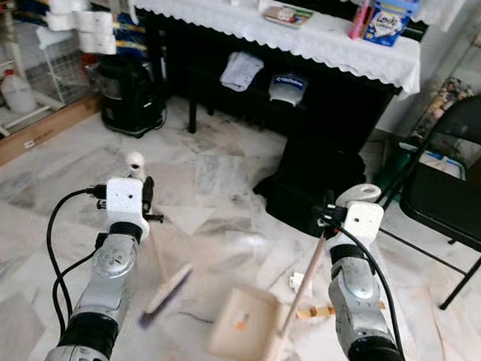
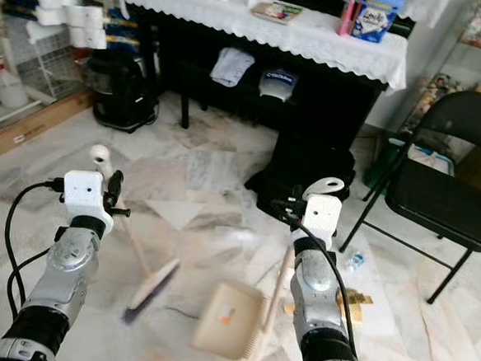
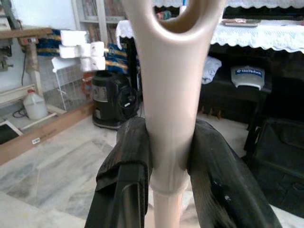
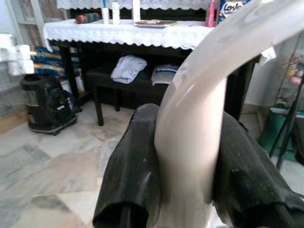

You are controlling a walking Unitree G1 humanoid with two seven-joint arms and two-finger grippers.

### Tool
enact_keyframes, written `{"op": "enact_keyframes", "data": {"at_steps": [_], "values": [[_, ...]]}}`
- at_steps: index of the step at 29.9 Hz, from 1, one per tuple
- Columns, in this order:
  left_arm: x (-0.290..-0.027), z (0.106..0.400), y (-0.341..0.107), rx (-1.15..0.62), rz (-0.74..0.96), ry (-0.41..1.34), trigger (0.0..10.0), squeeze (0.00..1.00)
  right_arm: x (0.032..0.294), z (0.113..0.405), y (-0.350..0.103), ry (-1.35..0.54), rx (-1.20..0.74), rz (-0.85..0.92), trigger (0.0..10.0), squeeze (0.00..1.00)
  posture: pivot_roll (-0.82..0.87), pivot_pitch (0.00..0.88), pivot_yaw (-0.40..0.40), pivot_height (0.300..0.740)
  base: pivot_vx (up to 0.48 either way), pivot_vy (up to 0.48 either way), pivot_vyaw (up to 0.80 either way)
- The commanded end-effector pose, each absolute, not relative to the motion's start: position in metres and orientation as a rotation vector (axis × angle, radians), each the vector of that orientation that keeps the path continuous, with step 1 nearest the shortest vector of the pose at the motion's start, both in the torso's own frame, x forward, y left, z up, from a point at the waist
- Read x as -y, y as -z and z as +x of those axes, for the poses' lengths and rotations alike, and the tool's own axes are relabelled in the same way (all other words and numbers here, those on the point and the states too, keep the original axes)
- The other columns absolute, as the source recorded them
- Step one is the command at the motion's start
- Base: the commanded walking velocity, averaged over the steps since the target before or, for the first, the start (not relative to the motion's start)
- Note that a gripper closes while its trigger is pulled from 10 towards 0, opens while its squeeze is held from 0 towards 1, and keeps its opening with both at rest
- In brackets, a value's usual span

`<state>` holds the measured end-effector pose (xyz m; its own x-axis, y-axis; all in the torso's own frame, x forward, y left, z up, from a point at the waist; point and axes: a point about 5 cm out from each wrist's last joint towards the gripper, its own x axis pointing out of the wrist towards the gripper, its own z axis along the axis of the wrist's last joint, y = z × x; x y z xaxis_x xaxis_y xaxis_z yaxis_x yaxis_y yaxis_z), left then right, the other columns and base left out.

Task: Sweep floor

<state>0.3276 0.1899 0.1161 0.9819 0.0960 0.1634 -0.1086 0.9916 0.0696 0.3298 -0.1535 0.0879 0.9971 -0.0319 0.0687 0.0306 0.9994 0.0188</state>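
Left gripper [image 3: 166,166] pinching broom [image 1: 165,289] handle near its looped top, bristle head blurred, low over marble floor [image 1: 215,187]. Right gripper [image 4: 187,180] pinching dustpan [image 1: 247,323] handle; pan tilted on floor just beside broom head, between both arms.

Your head cameras look forward and down over both arms at the marble floor [image 1: 223,188]; each wrist camera faces the far piano [image 4: 142,71], close along its fingers.
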Motion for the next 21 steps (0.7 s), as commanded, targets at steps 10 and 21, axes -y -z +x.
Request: {"op": "enact_keyframes", "data": {"at_steps": [10,21], "values": [[-0.193,0.329,-0.125,0.191,0.086,-0.130,10.0,0.00,0.153,0.335,-0.105,0.022,0.154,0.029,10.0,0.00,0.03,0.000,-0.050,0.740,0.000,0.000,0.00],[-0.205,0.327,-0.123,0.176,0.008,-0.214,10.0,0.00,0.153,0.335,-0.106,0.017,0.152,0.002,10.0,0.00,0.03,0.000,-0.057,0.740,0.159,0.000,0.00]]}}
